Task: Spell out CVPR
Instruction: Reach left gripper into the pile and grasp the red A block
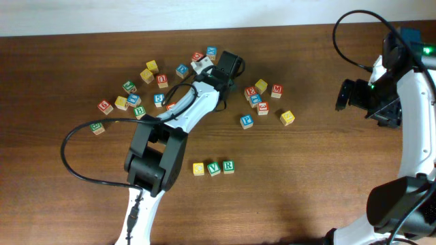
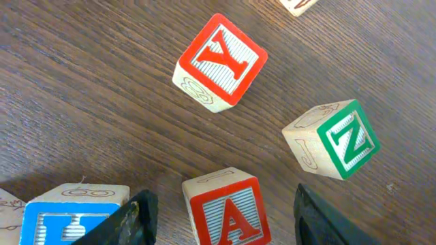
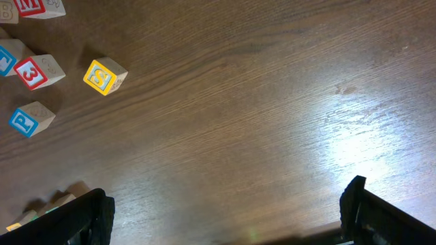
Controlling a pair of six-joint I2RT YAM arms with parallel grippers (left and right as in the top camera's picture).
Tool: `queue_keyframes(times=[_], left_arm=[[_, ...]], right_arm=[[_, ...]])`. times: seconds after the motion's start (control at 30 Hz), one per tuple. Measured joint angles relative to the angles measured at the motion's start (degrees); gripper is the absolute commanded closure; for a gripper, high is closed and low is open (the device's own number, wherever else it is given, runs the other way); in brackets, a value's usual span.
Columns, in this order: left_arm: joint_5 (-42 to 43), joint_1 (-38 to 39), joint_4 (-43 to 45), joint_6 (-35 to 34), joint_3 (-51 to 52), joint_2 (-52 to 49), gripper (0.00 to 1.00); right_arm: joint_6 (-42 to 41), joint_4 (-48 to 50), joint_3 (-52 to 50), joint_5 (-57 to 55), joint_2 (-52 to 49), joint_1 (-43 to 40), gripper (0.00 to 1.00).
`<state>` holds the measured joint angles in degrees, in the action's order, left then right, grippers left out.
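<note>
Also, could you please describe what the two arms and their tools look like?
Both arms have white curved links joined by chunky black joint housings. The left arm has a thin black cable looping beside its base; the right arm has a similar cable and a small green light. The left tool and right tool each have two matte black fingers.

Three blocks (image 1: 214, 168) sit in a row (not quite touching); blue P block (image 1: 246, 121) lies apart.
</note>
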<state>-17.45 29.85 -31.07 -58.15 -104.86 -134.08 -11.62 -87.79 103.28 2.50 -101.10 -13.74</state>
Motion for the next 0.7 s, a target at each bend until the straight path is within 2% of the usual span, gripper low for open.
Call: queue_keyframes(times=[0.07, 0.2, 0.27, 0.37, 0.47, 0.53, 0.6, 0.7], left_arm=[[-0.2, -0.02, -0.37, 0.37, 0.02, 0.0, 0.4], [-0.42, 0.0, -0.59, 0.74, 0.02, 0.0, 0.49], [-0.44, 0.0, -1.64, 0.96, 0.02, 0.0, 0.58], [-0.46, 0.0, -1.66, 1.33, 0.02, 0.0, 0.55], [-0.44, 0.0, -1.79, 1.36, 0.02, 0.0, 0.58], [-0.28, 0.0, -1.88, 4.07, 0.02, 0.0, 0.63], [0.26, 0.0, -1.9, 8.39, 0.02, 0.0, 0.59], [2.25, 0.0, -1.9, 12.0, 0.02, 0.0, 0.59]], right_arm=[[0.04, 0.0, 0.0, 0.0, 0.0, 0.0, 0.02], [0.0, 0.0, 0.0, 0.0, 0.0, 0.0, 0.02], [0.02, 0.0, 0.0, 0.0, 0.0, 0.0, 0.01], [0.04, -0.02, 0.0, 0.0, 0.0, 0.0, 0.02], [0.02, 0.0, 0.0, 0.0, 0.0, 0.0, 0.02], [0.02, 0.0, 0.0, 0.0, 0.0, 0.0, 0.02], [0.04, 0.0, 0.0, 0.0, 0.0, 0.0, 0.02], [0.0, 0.0, 0.0, 0.0, 0.0, 0.0, 0.02]])
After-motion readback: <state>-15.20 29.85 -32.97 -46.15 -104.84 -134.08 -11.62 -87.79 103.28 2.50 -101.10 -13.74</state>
